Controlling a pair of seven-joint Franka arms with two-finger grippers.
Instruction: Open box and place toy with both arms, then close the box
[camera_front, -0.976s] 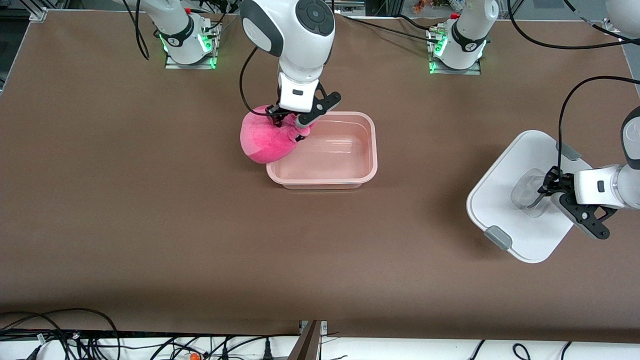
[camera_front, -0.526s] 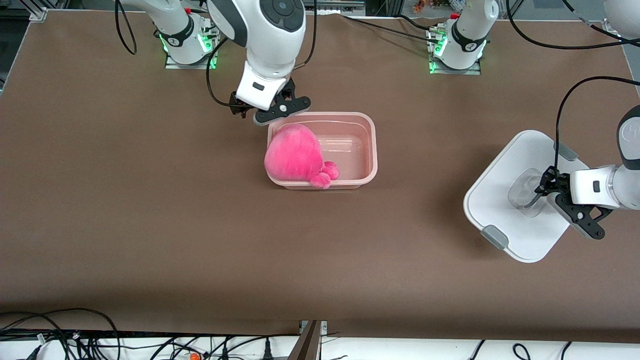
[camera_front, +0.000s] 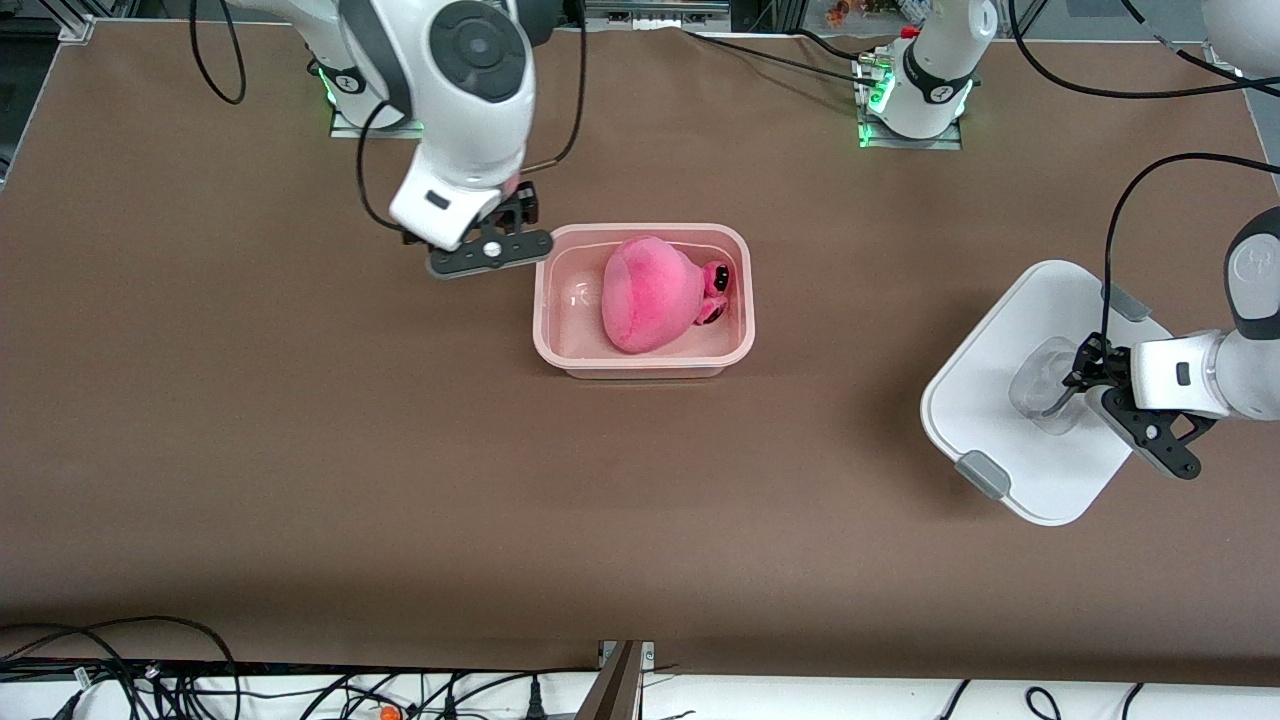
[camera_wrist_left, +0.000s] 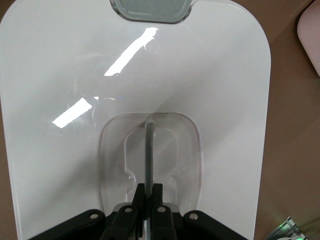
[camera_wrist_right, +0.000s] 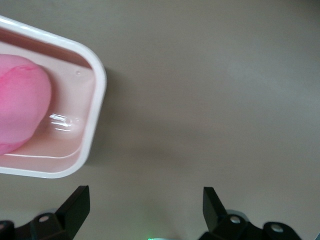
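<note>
A wide brown table (camera_front: 300, 420) is seen from a high camera facing two white robot arms, with their bases along the top edge of the view. Starting at the right arm's end of the table, the right gripper (camera_front: 478, 245) hangs in the air over bare tabletop just beside the box, its two black fingers (camera_wrist_right: 75, 202) spread wide apart with nothing between them. Next, near the middle of the table, sits the box (camera_front: 555, 345), a rounded translucent pink tub with its top uncovered. The toy (camera_front: 645, 295), a round bright-pink plush, lies inside the tub, filling the part toward the left arm's end, with its small snout and dark eye turned toward that end wall. The right wrist view shows one rounded corner of the tub, a curve of the pink plush inside, and plain table under the parted fingers. Farther along, toward the left arm's end and well apart from the tub, the flat white lid (camera_front: 1000, 400) with grey side clips (camera_front: 982, 474) appears slightly tilted. The left gripper (camera_front: 1075, 385) reaches into the lid's recessed clear handle (camera_wrist_left: 150, 155), its fingers pinched tight on the thin bar there.
</note>
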